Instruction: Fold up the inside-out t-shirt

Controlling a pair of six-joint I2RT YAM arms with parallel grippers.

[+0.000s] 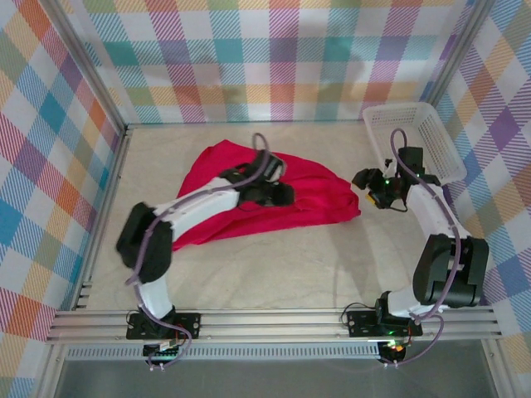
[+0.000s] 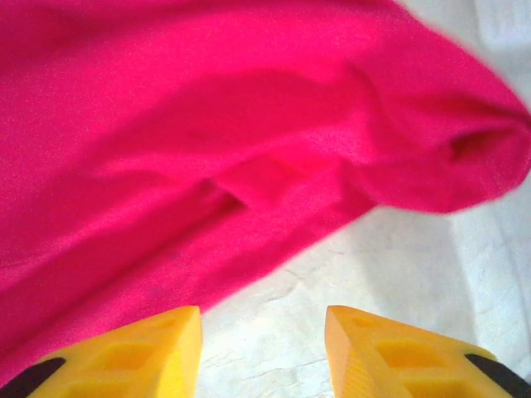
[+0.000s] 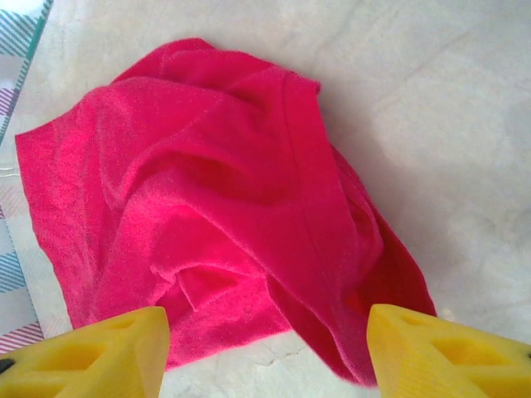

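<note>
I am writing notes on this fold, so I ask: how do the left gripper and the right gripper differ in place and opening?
The left gripper is over the middle of the crumpled red fabric t-shirt; the right gripper is at its right end, near the white plastic basket. The right gripper's yellow fingers stand wider apart than the left gripper's. Both are open and hold nothing.
</note>
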